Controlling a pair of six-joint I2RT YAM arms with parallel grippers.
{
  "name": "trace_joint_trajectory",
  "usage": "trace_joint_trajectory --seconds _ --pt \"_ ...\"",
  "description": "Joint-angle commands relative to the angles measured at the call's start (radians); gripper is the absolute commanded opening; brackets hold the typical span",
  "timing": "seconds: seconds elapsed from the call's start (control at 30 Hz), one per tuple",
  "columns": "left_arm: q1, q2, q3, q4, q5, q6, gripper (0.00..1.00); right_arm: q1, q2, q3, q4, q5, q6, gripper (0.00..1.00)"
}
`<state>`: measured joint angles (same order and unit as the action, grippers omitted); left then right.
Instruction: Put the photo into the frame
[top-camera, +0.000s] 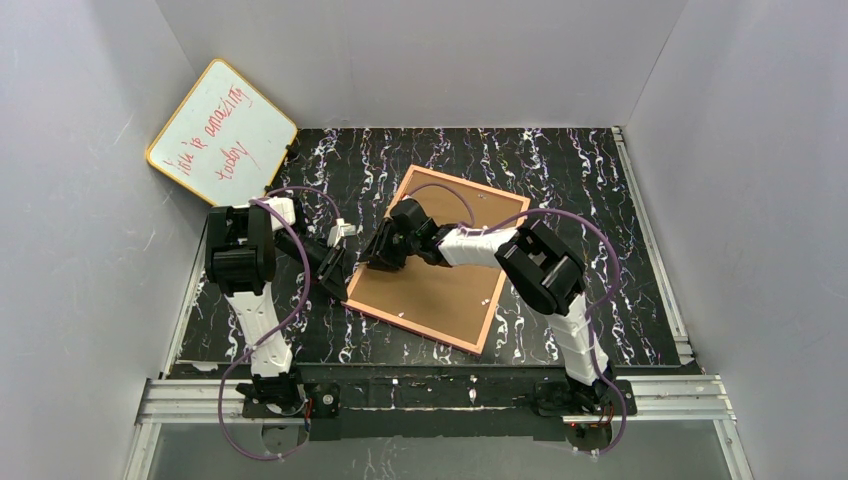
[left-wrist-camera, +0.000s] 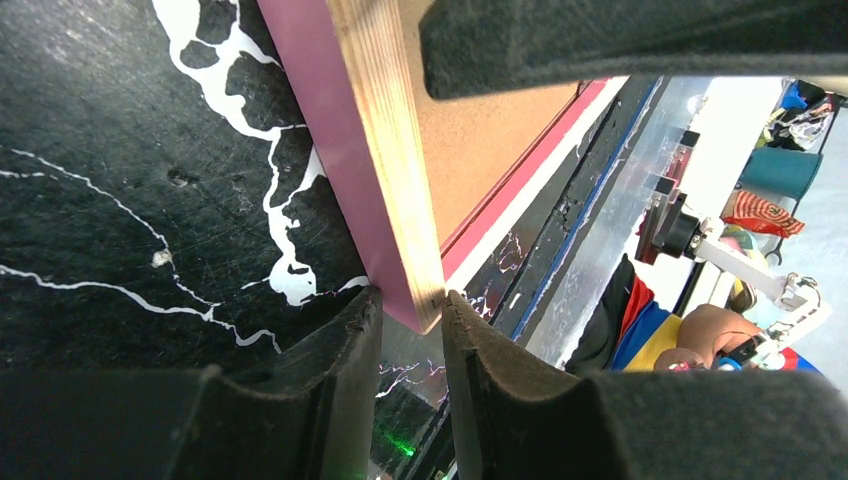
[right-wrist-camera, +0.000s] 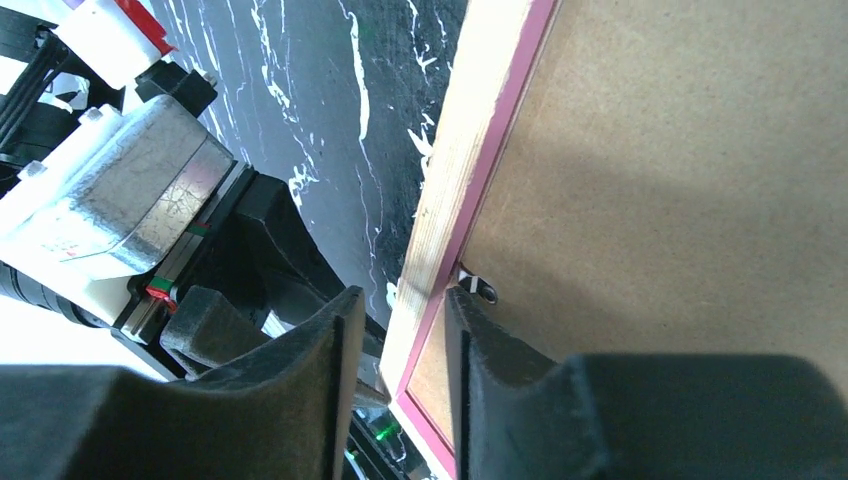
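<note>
The frame (top-camera: 440, 290) lies face down, mid-picture. The left gripper (left-wrist-camera: 410, 310) pinches its corner; the right gripper (right-wrist-camera: 395, 300), half open, sits around its edge. A weak pinch could let it slip.

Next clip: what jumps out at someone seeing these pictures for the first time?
The frame lies face down in the middle of the black marbled table, with its brown backing up and its pink rim showing. The left claw and right claw both sit astride its left edge. A whiteboard with red writing leans in the far left corner.
</note>
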<state>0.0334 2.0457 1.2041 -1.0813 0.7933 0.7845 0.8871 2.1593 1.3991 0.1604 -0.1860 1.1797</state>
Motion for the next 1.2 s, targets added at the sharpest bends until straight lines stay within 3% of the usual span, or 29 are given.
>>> trace_joint_trajectory --seconds 0.0,0.27,0.4,0.57,0.73,0.93,1.0,1.17 --pt "-0.012 -0.043 0.023 -0.005 0.0 0.037 0.28 -0.027 -0.038 0.052 0.048 0.013 -0.054 0.46" --pt "0.016 -0.036 0.175 -0.117 -0.006 0.077 0.27 -0.099 -0.259 -0.043 0.066 -0.036 -0.125 0.65" --pt "0.014 -0.02 0.242 -0.072 -0.034 0.025 0.27 -0.172 -0.429 -0.108 -0.111 0.049 -0.202 0.79" --pt "-0.019 0.015 0.252 -0.02 -0.073 -0.018 0.27 -0.355 -0.654 -0.272 -0.347 0.235 -0.266 0.98" --pt "-0.076 0.0 0.178 0.055 -0.108 -0.041 0.27 -0.598 -0.82 -0.487 -0.376 0.267 -0.305 0.99" --pt "-0.118 -0.04 0.095 0.089 -0.131 -0.04 0.27 -0.704 -0.738 -0.558 -0.31 0.179 -0.34 0.99" --pt "-0.134 -0.057 0.067 0.093 -0.134 -0.033 0.27 -0.715 -0.668 -0.561 -0.221 0.057 -0.33 0.99" --pt "-0.181 -0.104 0.002 0.107 -0.137 -0.021 0.27 -0.723 -0.437 -0.411 -0.176 -0.147 -0.319 0.98"
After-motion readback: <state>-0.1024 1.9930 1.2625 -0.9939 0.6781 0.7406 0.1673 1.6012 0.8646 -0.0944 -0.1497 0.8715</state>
